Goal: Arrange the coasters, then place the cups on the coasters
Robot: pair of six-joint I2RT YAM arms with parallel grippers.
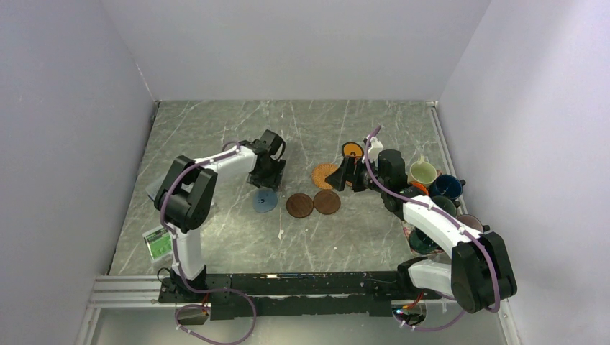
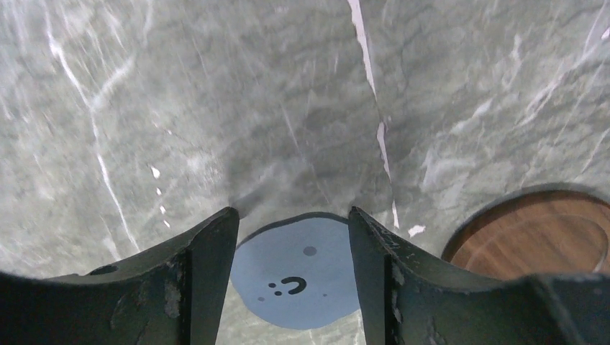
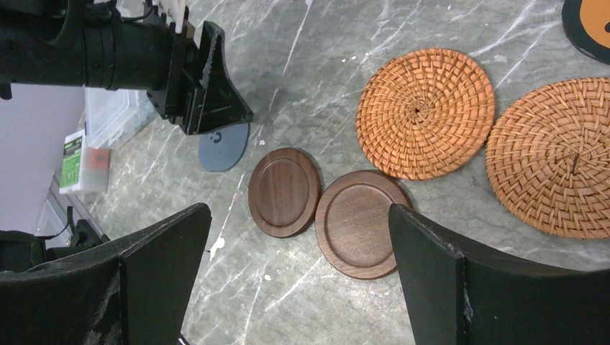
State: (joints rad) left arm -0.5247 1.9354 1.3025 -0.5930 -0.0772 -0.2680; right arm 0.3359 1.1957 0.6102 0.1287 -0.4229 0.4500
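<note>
My left hand (image 2: pixel 293 214) is part closed at the blue-grey coaster (image 2: pixel 295 282). Neither finger presses its edge, and the disc shows through the gap between them. It rests on the marble table (image 2: pixel 216 93). Just beyond that hand's right finger lies a dark brown coaster (image 2: pixel 536 233), apart from the blue-grey one.

My right hand (image 3: pixel 298 215) is spread as wide as it goes and holds nothing. In view through its gap the two dark brown coasters (image 3: pixel 285 191) lie flat, just beside each other. Further out, towards its right finger, the two tan woven coasters (image 3: pixel 426 113) sit side by side. Past them is the black coaster with the orange centre (image 3: pixel 591 20), cut off by the edge of the view. Behind this hand's wrist the cups (image 1: pixel 423 172) stand bunched together.
</note>
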